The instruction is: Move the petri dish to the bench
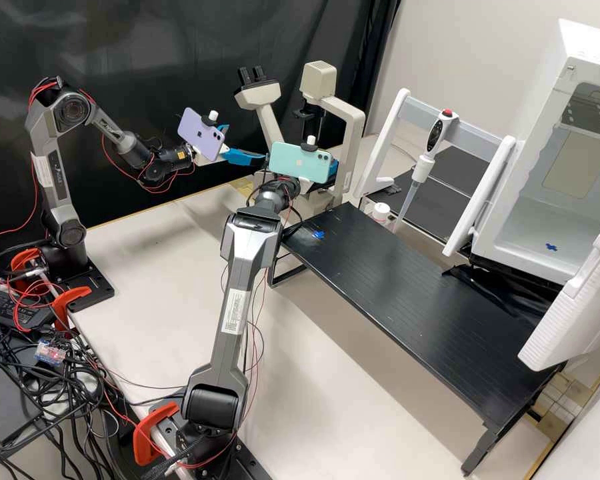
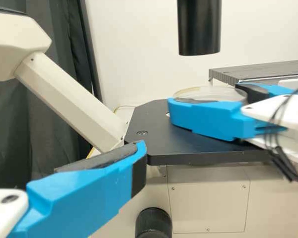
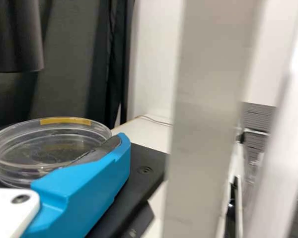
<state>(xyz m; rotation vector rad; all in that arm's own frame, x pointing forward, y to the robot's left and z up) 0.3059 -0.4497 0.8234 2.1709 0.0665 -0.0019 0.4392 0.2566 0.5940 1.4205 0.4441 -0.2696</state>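
The bench (image 1: 407, 300) carries a blue mark (image 1: 319, 235) near its end edge beside the microscope (image 1: 350, 127), probably to show where the dish should go. Farther off, the right gripper (image 2: 207, 95) is clenched on the dish (image 3: 35, 148) by opposite sides, a hold that likely keeps it level for carrying. The dish is over the stage (image 2: 188, 144), towards the edge by the right arm; whether it touches is hard to tell. Beyond, the left gripper (image 1: 247, 143) is released, its fingers parted, seemingly leaving this lift to the right.

One of the blue fingers (image 3: 97, 173) touches a clear petri dish (image 3: 39, 171).
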